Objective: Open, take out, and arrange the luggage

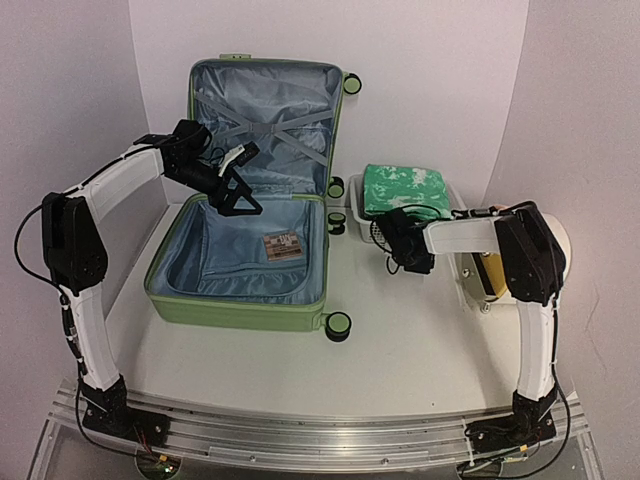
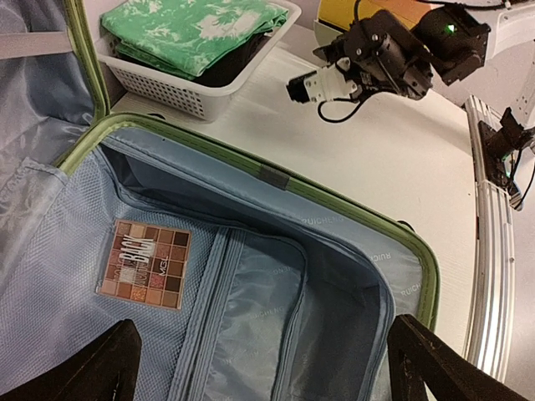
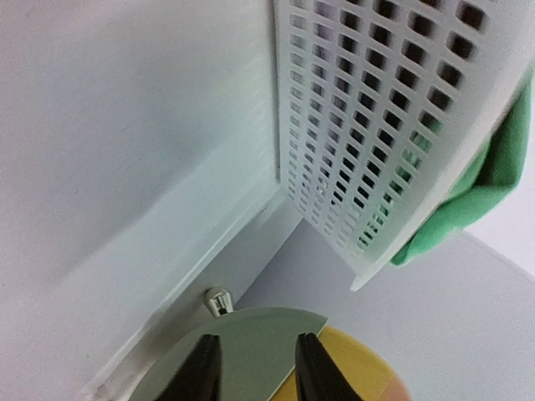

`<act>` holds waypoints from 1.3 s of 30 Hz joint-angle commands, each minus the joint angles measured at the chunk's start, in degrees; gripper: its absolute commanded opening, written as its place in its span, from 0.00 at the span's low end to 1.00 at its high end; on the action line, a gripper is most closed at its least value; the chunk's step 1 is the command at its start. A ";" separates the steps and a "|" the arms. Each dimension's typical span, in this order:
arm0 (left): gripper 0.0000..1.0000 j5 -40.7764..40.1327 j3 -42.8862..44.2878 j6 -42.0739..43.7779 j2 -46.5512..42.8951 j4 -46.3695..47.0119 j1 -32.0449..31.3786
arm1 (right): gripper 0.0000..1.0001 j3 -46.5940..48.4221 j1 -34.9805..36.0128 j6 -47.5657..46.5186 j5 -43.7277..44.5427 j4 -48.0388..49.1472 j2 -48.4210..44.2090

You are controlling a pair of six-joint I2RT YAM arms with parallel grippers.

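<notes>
The luggage (image 1: 235,310) lies open on the left half of the table (image 1: 400,360). Its base is flat and its lid stands up against the back wall, with crossed straps over the grey-blue lining. A small eyeshadow palette (image 2: 144,264) lies flat on the base lining, towards the right side.

The left gripper (image 1: 240,208) hovers over the base near the hinge. Its jaws are spread wide and hold nothing.

A white mesh basket (image 2: 180,92) sits just beside the luggage, near the right back corner, with a folded green cloth (image 2: 192,29) in it. The right gripper (image 3: 255,368) hangs low at the basket's near side. Its fingers stand a narrow gap apart, with nothing between them.
</notes>
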 commanded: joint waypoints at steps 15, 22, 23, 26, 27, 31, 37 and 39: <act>1.00 0.28 1.58 0.85 0.11 -2.03 0.34 | 0.64 6.28 -5.97 75.29 -14.06 -37.54 -11.14; 1.00 1.58 2.01 0.17 0.77 -1.75 0.35 | 0.65 1.02 -5.89 78.61 -10.95 -40.70 -12.69; 1.00 1.67 2.01 0.15 0.80 -1.75 0.36 | 0.65 -0.28 -6.05 78.79 -11.00 -40.31 -12.97; 1.00 1.65 1.92 0.15 0.80 -1.65 0.32 | 0.64 -2.58 -7.51 78.09 -13.51 -36.81 -13.72; 1.00 1.66 1.92 0.15 0.78 -1.65 0.33 | 0.63 -3.19 -8.14 77.31 -15.25 -35.09 -13.85; 1.00 1.69 1.85 0.26 0.57 -1.70 0.36 | 0.55 -3.50 -9.71 74.59 -23.26 -29.60 -13.15; 1.00 1.37 1.59 0.51 0.27 -1.74 0.34 | 0.29 -4.91 -10.15 71.09 -35.96 -21.66 -15.01; 1.00 1.32 1.60 0.63 0.23 -1.74 0.33 | 0.24 -6.22 -10.17 68.60 -39.65 -18.35 -16.77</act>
